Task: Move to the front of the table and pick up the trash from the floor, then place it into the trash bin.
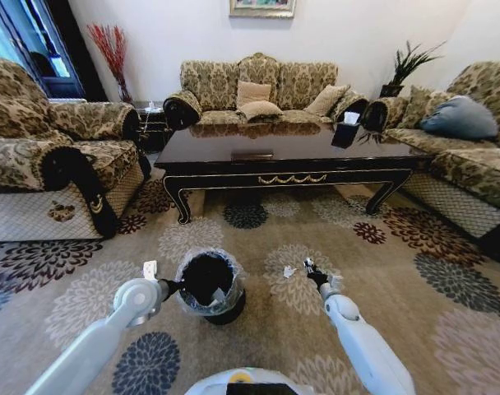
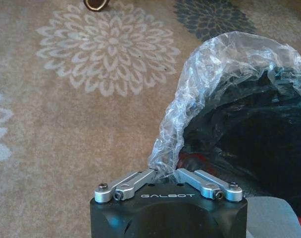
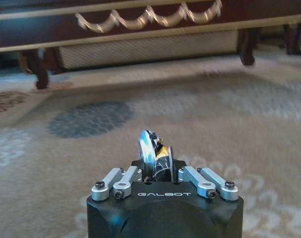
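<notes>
The trash bin (image 1: 207,283), black with a crinkly clear bag over its rim, stands on the carpet just before me. My left gripper (image 1: 173,288) is shut on the bag-covered rim (image 2: 166,148) at the bin's left side. A white scrap (image 1: 219,297) and a red bit (image 2: 192,159) lie inside the bin. To the bin's right, my right gripper (image 1: 304,267) hangs low over the carpet, shut on a silvery wrapper (image 3: 149,148), a piece of the trash (image 1: 289,270). The dark glossy table (image 1: 291,156) with its gold ornament (image 3: 145,17) stands beyond both grippers.
Patterned sofas flank the table on the left (image 1: 53,156), at the back (image 1: 258,90) and on the right (image 1: 472,148). A black tissue box (image 1: 350,118) sits on the tabletop. Flowered carpet (image 1: 414,271) lies open between me and the table.
</notes>
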`<state>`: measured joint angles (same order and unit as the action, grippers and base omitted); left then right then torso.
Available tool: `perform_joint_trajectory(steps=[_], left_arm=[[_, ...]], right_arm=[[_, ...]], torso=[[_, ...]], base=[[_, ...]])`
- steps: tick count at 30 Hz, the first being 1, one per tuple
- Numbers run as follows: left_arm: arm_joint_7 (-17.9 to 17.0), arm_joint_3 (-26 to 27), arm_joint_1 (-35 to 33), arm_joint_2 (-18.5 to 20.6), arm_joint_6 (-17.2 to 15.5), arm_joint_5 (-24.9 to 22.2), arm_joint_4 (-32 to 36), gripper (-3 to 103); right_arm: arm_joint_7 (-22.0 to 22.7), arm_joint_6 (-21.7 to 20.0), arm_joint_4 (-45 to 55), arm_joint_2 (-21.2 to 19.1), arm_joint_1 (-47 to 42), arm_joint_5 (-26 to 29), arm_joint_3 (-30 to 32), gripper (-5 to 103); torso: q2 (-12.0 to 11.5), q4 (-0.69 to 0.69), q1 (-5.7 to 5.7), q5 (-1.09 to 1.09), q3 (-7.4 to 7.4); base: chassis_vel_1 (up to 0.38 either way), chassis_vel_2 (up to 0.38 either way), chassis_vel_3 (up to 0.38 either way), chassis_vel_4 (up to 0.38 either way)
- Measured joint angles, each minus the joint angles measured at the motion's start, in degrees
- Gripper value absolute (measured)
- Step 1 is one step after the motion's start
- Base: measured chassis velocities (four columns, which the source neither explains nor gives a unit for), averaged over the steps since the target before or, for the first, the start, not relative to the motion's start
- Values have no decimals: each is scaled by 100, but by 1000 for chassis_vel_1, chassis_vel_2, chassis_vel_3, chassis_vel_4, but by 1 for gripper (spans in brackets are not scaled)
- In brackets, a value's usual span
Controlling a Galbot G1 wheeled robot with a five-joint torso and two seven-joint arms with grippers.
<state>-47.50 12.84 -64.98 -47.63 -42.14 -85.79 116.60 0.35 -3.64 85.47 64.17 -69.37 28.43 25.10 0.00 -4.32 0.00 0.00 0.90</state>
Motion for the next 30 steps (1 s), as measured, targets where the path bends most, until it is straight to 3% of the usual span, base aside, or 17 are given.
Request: perform_joint_trajectory(steps=[7, 9, 22, 30], left_arm=[[-58, -206, 64, -16, 0, -30, 102, 0], [-66, -476, 203, -55, 0, -29, 106, 0], [-286, -1479, 987, -394, 0, -99, -116, 0], [-434, -1988, 1429, -724, 0, -166, -262, 0]], right_arm=[[-96, 300, 1262, -200, -823, -805, 134, 26], [-137, 405, 1812, -211, -1108, -1177, 187, 26], [-280, 447, 4052, -140, -2380, -1700, 114, 26], [-452, 635, 4432, 38, -2904, -2403, -221, 26]], torso=[[0, 1, -1, 1, 0], [0, 3, -1, -1, 0], [0, 1, -1, 0, 1], [0, 0, 0, 0, 1]], base=[[0, 0, 0, 0], [0, 0, 0, 0], [0, 0, 0, 0], [0, 0, 0, 0]])
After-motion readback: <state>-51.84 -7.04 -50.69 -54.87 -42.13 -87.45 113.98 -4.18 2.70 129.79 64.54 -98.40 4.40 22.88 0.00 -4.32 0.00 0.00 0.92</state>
